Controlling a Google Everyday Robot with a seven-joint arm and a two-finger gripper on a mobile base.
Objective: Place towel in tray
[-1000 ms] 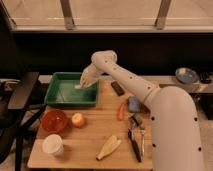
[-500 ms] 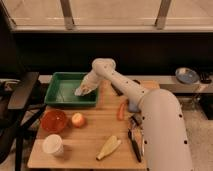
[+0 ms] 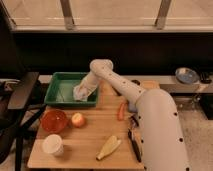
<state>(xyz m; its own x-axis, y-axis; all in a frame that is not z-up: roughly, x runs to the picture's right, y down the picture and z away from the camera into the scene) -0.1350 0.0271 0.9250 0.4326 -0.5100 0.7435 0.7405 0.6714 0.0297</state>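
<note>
A green tray [image 3: 62, 89] sits at the back left of the wooden table [image 3: 95, 132]. A pale crumpled towel [image 3: 81, 92] is at the tray's right side, on its floor. My gripper [image 3: 84, 89] is at the end of the white arm [image 3: 117, 82], right at the towel and partly covered by it. The arm reaches in from the right and bends down into the tray.
On the table in front of the tray are a red bowl [image 3: 54, 120], an orange round fruit [image 3: 77, 119], a white cup [image 3: 52, 145], a banana [image 3: 109, 147], an orange-red stick-shaped item [image 3: 121, 111] and a black-handled tool [image 3: 135, 147]. A dark chair [image 3: 20, 97] stands at the left.
The gripper with the towel has moved lower at the right side of the tray. The arm's elbow has swung nearer.
</note>
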